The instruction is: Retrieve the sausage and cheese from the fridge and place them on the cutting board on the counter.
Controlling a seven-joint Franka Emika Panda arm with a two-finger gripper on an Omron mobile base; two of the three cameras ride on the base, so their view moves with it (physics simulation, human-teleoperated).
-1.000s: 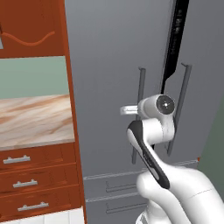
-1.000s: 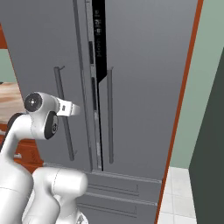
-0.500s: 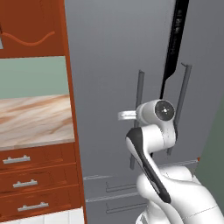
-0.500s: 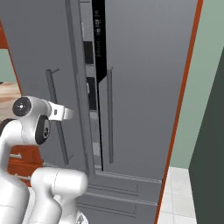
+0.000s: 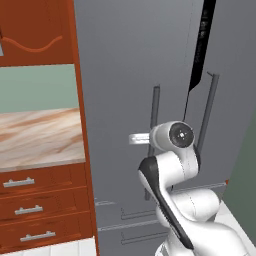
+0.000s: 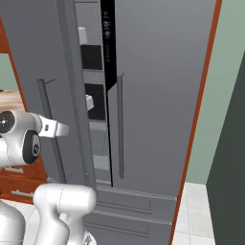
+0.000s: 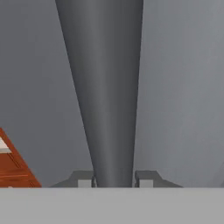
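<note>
the fridge [image 6: 158,95] stands tall and grey beside the red-brown cabinet side [image 5: 82,150], with its left door [image 6: 43,57] swung partly out from the right door, so a dark gap shows shelves and pale bins [image 6: 93,103] inside. the sausage and cheese cannot be made out in that gap. the gripper [image 7: 113,178] has its 2 fingertips [image 7: 85,179] pinched on the left door's vertical bar handle [image 7: 103,87], one on each side of the bar. in the left base view the handle [image 5: 154,115] runs behind the arm's wrist. the counter [image 5: 37,137] lies to the left, above drawers [image 5: 30,200] with silver pulls.
</note>
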